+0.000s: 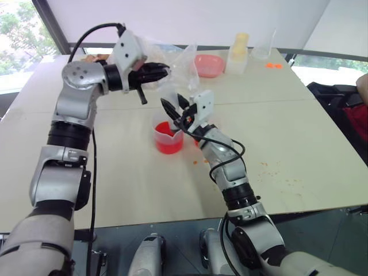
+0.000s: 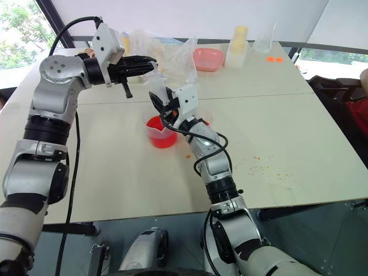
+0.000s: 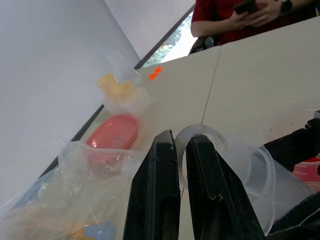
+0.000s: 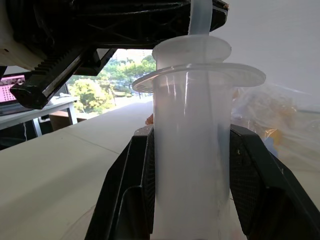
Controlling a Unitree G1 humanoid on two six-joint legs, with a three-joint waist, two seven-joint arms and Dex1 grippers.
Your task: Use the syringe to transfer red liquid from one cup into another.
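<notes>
The right tool (image 4: 192, 185) is clamped around the syringe (image 4: 192, 150) barrel, holding it upright over the beaker (image 1: 168, 138) of red liquid (image 1: 169, 144) on the bench (image 1: 299, 144). Above it, the left tool (image 3: 181, 150) is pinched closed on the syringe's plunger ring (image 3: 200, 134).

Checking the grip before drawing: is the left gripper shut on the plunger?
Shut. Left gripper fingers pinch the syringe plunger's rim.
</notes>
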